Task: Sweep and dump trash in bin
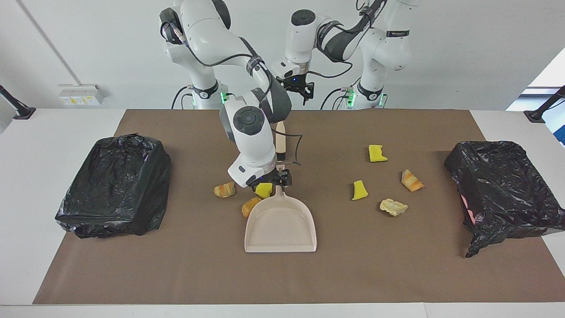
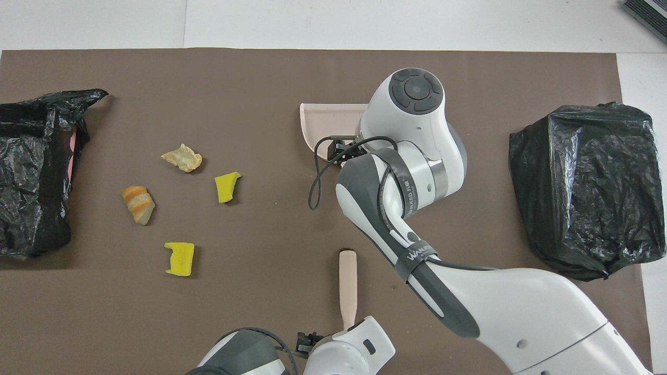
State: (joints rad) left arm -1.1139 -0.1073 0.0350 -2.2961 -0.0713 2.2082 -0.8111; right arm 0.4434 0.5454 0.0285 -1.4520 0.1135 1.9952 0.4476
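My right gripper (image 1: pixel 274 180) hangs low over the dustpan (image 1: pixel 281 225) handle, fingers apparently spread and holding nothing. My left gripper (image 1: pixel 303 89) waits open above the mat's near edge. Three trash pieces (image 1: pixel 224 189) cluster beside the dustpan; four more (image 1: pixel 377 153) lie toward the left arm's bin (image 1: pixel 503 185)

- White wall (image 1: pixel 463 53), evenly lit.
- White table (image 1: pixel 44 132) covered by brown mat (image 1: pixel 353 274).
- Socket box (image 1: pixel 81 94) on the wall, toward the right arm's end.
- Black clamp mounts (image 1: pixel 15 108) at both table ends.
- Window (image 1: pixel 547 84) toward the left arm's end.
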